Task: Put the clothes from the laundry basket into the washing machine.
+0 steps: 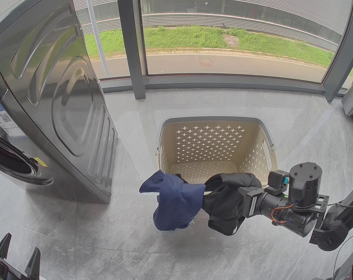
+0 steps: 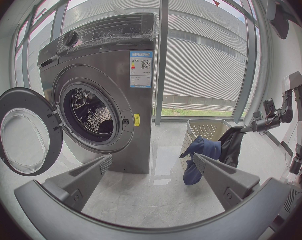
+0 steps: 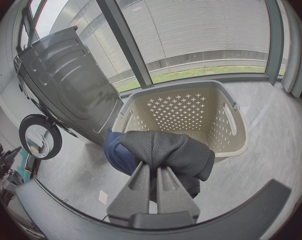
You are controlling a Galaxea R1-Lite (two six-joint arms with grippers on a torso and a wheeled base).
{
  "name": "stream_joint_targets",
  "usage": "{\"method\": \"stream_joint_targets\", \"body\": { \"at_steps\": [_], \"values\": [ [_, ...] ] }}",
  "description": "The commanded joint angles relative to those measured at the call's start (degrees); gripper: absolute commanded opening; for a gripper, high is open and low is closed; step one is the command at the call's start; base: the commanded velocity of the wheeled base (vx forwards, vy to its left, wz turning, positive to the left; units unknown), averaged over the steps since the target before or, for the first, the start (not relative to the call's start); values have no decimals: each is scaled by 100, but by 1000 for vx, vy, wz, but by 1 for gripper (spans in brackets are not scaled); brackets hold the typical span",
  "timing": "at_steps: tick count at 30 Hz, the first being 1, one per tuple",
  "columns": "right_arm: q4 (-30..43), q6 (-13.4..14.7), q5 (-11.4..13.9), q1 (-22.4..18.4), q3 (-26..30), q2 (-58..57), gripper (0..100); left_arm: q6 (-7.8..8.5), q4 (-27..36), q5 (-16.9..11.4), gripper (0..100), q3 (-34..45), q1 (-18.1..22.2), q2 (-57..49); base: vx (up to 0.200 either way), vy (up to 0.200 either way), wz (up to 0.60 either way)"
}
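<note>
I am clamping my right gripper shut on a fold of the black garment. I am holding it out level above the near rim of the laundry basket, and the cloth is still lying over that rim. The blue garment is draped over the near rim beside the black one. It seems separate from it, and my fingers do not seem to be pinching it directly.

My left gripper is waiting low near the floor with its jaws spread and nothing between them, facing the washing machine. The machine's round door is standing swung open, ready for loading.

Counting: two garments, one held and one resting over the basket's rim; one basket; one machine with one door; and two grippers, one loaded and one free.
</note>
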State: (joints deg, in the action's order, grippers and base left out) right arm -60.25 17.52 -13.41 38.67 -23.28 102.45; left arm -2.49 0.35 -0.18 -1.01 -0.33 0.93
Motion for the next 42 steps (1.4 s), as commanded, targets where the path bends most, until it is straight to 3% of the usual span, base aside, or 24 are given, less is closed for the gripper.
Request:
{"method": "stream_joint_targets", "body": {
  "at_steps": [1,8,22,34,42],
  "values": [
    [-22,-29,75,-35,158,-955,0,11,0,1,100,92,-2,-75,0,0,0],
    [-13,-477,190,44,114,-1667,0,29,0,1,100,92,-2,-75,0,0,0],
    [-383,-618,339,273,-36,-1939,0,64,0,-8,100,92,-11,-75,0,0,0],
    [-391,-609,357,282,-9,-1931,0,47,9,-17,100,92,-11,-66,-200,0,0],
    [-400,-609,365,282,-9,-1904,0,47,9,-17,100,92,-11,-66,0,0,0]
  ]
}}
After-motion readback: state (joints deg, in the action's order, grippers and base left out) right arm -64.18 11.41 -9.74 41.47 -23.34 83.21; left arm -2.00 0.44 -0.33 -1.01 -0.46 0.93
